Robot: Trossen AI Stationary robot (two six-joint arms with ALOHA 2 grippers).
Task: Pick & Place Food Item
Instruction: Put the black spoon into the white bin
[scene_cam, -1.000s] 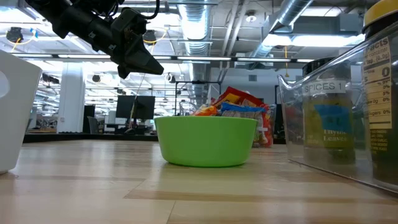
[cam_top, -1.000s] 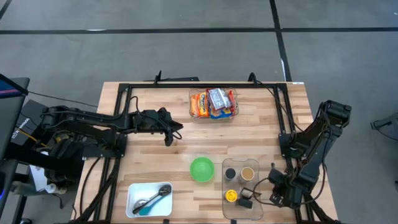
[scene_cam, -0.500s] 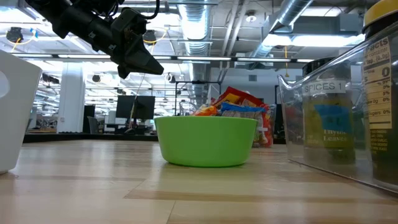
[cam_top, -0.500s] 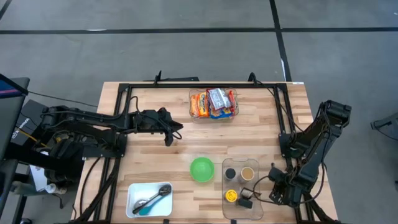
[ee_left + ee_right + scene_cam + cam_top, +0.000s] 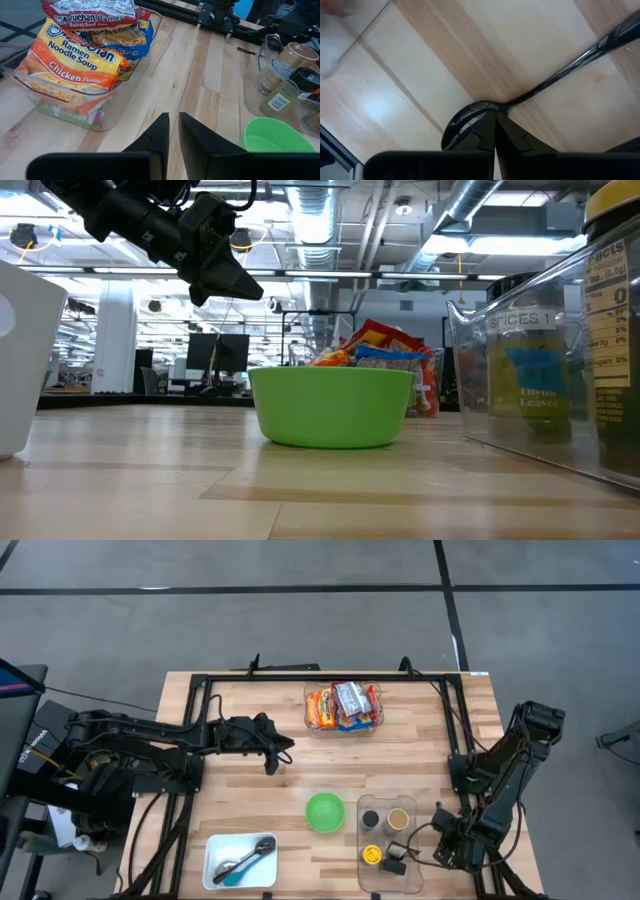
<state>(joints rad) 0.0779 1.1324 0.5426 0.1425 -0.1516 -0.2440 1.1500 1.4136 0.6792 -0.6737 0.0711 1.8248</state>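
Observation:
Ramen packets (image 5: 343,705) lie piled in a clear bin (image 5: 65,107) at the table's far middle; an orange chicken-flavour packet (image 5: 75,62) faces my left wrist camera. A green bowl (image 5: 324,812) stands on the table nearer the front. My left gripper (image 5: 282,751) hovers left of the bin, above the table. Its fingers (image 5: 173,122) are shut to a narrow slit and empty; it also shows in the low view (image 5: 240,280). My right gripper (image 5: 495,120) is shut, low over the table's right front (image 5: 447,855), right above a black spoon (image 5: 470,122). My right gripper points down at the black spoon where its bowl meets its handle (image 5: 512,106). The spoon lies flat on the wood. I cannot tell whether the shut fingertips touch it.
A clear spice bin (image 5: 390,840) with jars stands right of the bowl and fills the right of the low view (image 5: 560,370). A white bin (image 5: 240,860) holding a spoon sits at the front left. A black frame (image 5: 330,680) runs along the table's far edge and sides.

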